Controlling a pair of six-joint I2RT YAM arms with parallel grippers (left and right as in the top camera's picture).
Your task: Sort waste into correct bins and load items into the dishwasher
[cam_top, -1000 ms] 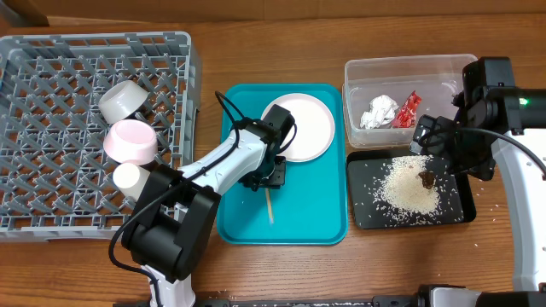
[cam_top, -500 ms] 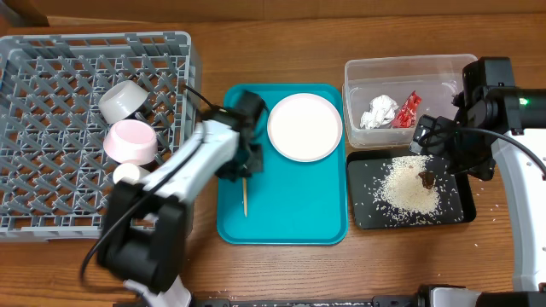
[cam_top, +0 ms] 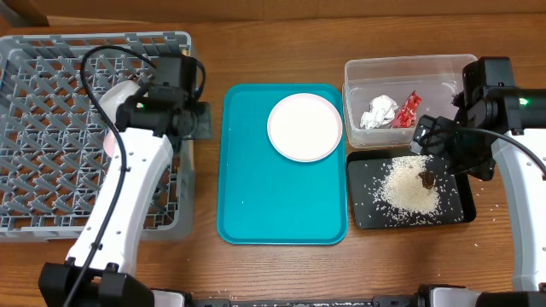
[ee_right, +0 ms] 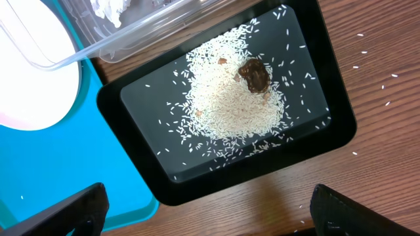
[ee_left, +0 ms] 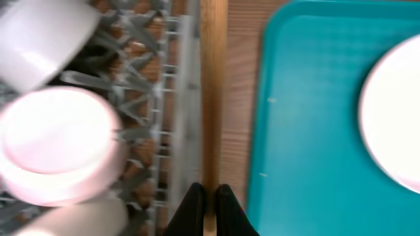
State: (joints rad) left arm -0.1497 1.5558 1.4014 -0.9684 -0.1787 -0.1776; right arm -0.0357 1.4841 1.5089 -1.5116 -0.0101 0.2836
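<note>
My left gripper (ee_left: 209,196) is shut on the wooden chopsticks (ee_left: 213,85), which stand over the gap between the grey dish rack (ee_left: 172,78) and the teal tray (ee_left: 308,131). In the overhead view this gripper (cam_top: 198,121) is at the rack's (cam_top: 51,51) right wall. The pale bowl (ee_left: 39,33), pink-and-white bowl (ee_left: 59,144) and white cup (ee_left: 75,219) sit in the rack. The white plate (cam_top: 304,126) lies on the teal tray (cam_top: 281,205). My right gripper (ee_right: 210,216) is open and empty above the black tray (ee_right: 328,141) of rice (ee_right: 230,105) and brown scrap (ee_right: 254,75).
The clear tub (cam_top: 401,68) at the back right holds the crumpled napkin (cam_top: 380,111) and the red wrapper (cam_top: 407,109). A few rice grains lie on the wood table (ee_right: 380,72) beside the black tray. The left arm covers most of the dishes in the overhead view.
My left arm has swung left from the teal tray to the rack's right wall, carrying the chopsticks. The plate is now uncovered. The right arm has not moved.
</note>
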